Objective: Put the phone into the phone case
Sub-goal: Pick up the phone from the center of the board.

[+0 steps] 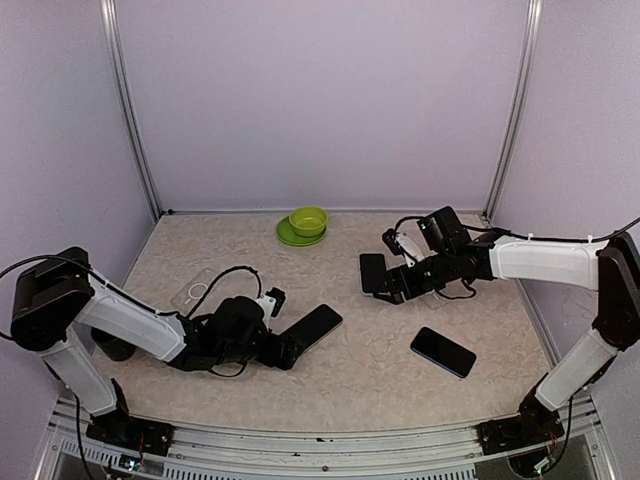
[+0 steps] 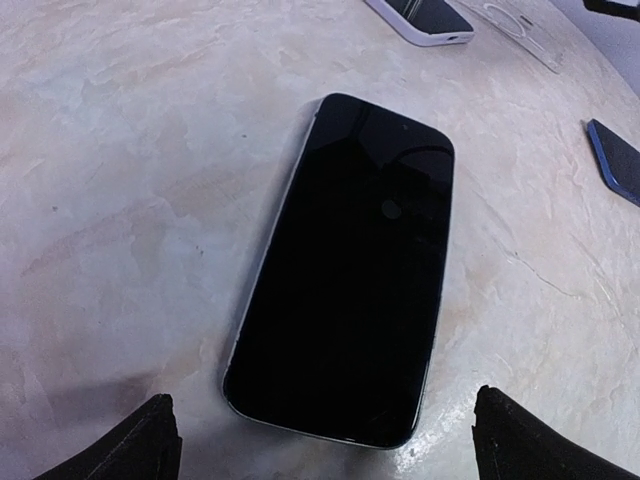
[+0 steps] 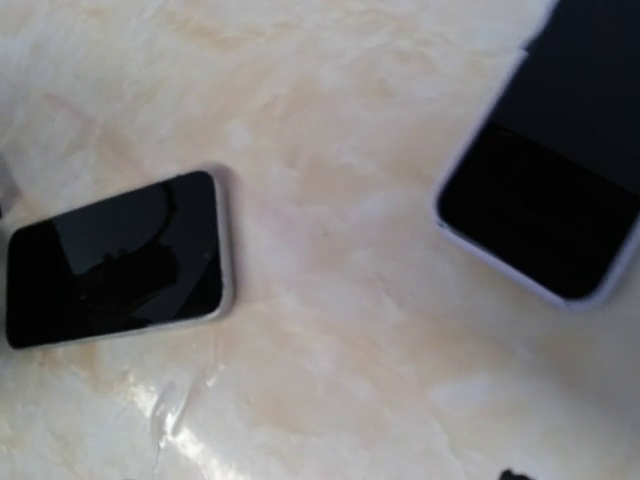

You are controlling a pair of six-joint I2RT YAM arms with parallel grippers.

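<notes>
A black phone [image 1: 315, 327] [image 2: 350, 270] lies flat, screen up, on the table just in front of my left gripper [image 1: 280, 350] [image 2: 335, 450]. Its fingers [image 2: 130, 445] stand wide open to either side of the phone's near end and touch nothing. A clear phone case [image 1: 200, 290] lies at the left behind that arm. My right gripper [image 1: 388, 288] hovers low over the table beside a second dark phone [image 1: 372, 272] [image 3: 115, 260]. Its fingers are spread almost out of its wrist view, with bare table between them. A white-rimmed phone [image 3: 545, 215] lies at the upper right there.
A blue-black phone [image 1: 443, 352] [image 2: 615, 160] lies at the front right. A green bowl [image 1: 308, 219] on a green plate stands at the back. Another clear case [image 2: 515, 30] lies beside a white-edged phone [image 2: 425, 18]. A cable loops near the right wrist.
</notes>
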